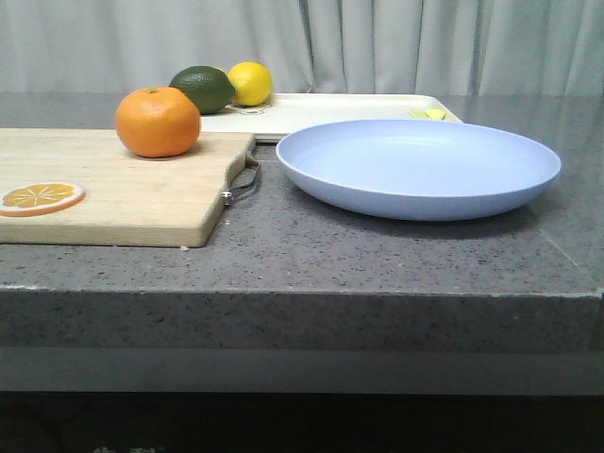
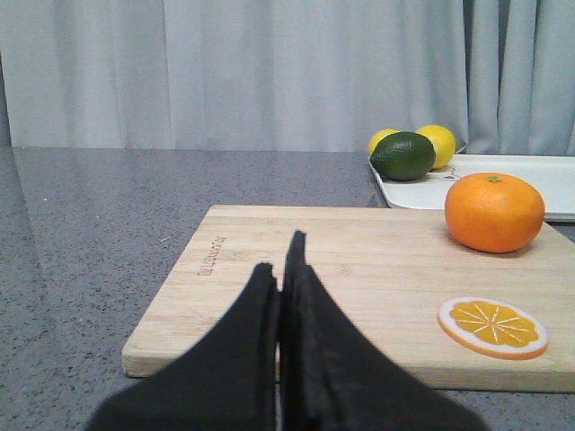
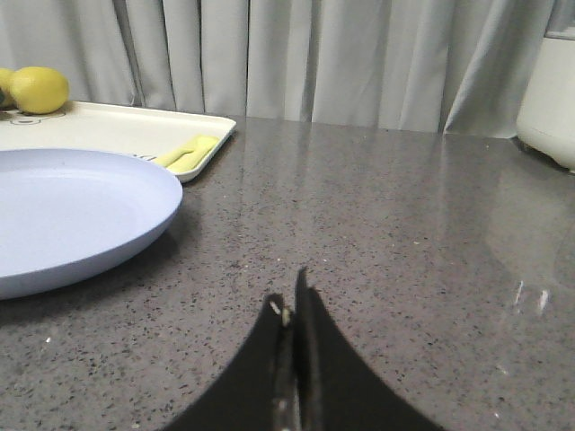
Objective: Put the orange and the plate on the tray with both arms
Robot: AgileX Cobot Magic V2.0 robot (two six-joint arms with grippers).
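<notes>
While both pincers, left (image 2: 286,296) and right (image 3: 292,332), sit pressed together, nothing's held; orange (image 1: 158,121) could roll off board (image 1: 113,193), plate (image 1: 418,167) may slip before tray (image 1: 330,106).

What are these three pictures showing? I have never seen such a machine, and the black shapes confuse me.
It is a robot with two arms. One camera looks forward over the table; the others sit on each wrist. The black shapes are the left gripper and right gripper, both shut and holding nothing. An orange and an orange slice lie on a wooden board. Beside it is a plate. Behind is a tray holding a lemon and an avocado.
</notes>
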